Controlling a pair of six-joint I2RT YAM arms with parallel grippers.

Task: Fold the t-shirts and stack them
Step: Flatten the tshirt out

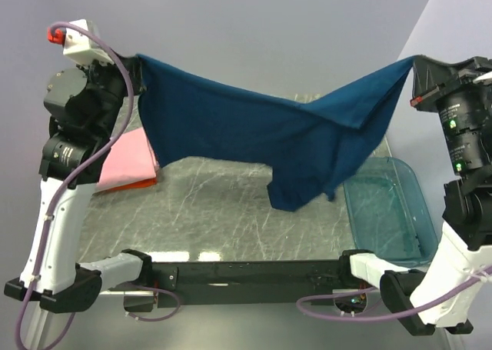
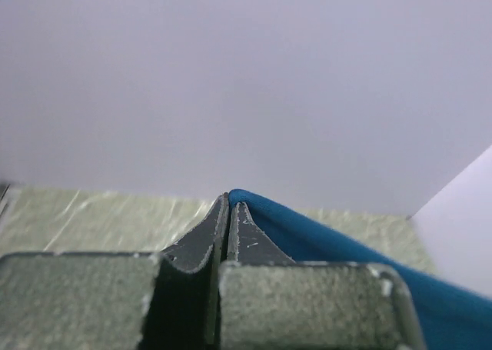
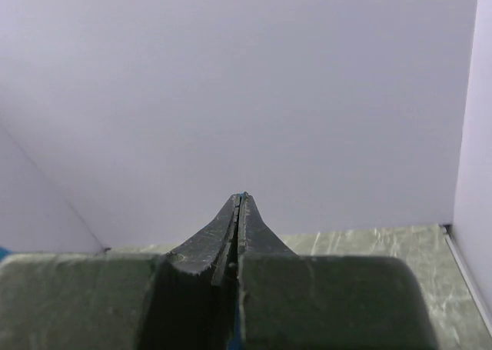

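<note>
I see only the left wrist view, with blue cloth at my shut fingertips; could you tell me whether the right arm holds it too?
Observer: Yes, the right gripper is shut on the navy t-shirt at its other end; it hangs stretched between both arms.
Operator: Is it clear of the table?
Observer: Its lowest fold hangs low over the table; contact I cannot tell.
Operator: What else is there?
Observer: A pink t-shirt lies at the left, a teal tub at the right.
</note>
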